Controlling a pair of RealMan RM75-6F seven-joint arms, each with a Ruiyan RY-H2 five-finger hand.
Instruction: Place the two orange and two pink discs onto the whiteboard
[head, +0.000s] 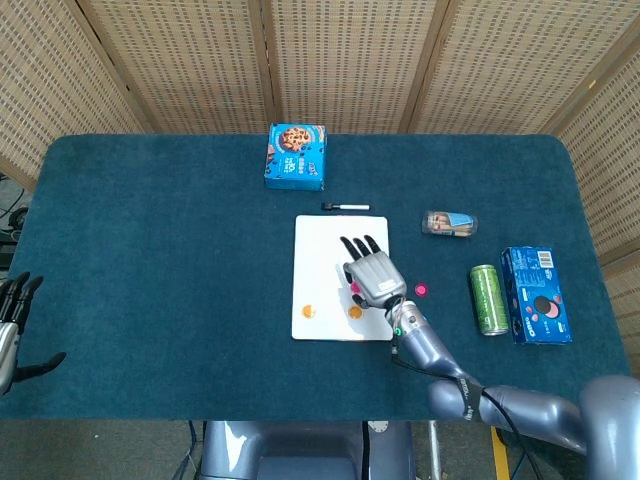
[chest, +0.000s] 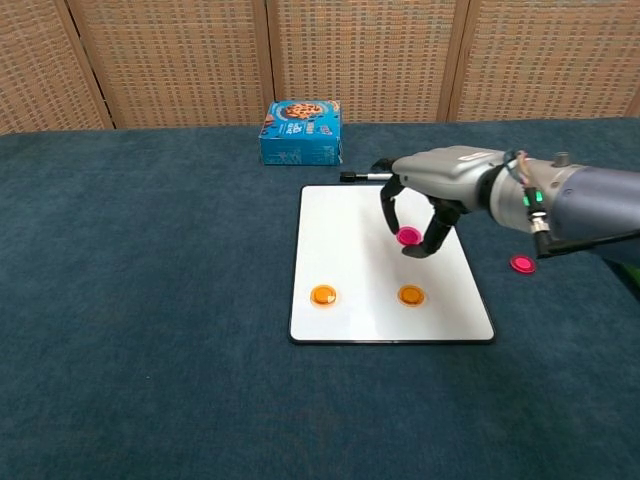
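We've got the whiteboard lying mid-table, long axis running away from us, w/ two orange discs already sitting on its near end. Right hand hangs over the board's right-centre, pinching a pink disc between thumb and fingertips; disc looks to be just above the white surface, not touching, tho we can't be sure of the gap. So the relation that matters: bare board lies straight below the held disc, ahead of the orange pair. Our read is the next move is a short lowering and letting go.

Second pink disc lies on the cloth, right of the board, apart from its edge, on the right arm's side, so that arm is far nearer. Left hand sits at the far left table edge, fingers apart, holding nothing.

Chest view shows the pinch and the disc side-on; head view has the hand's back covering nearly all of it, only a pink sliver shows. Head view alone shows the left hand.
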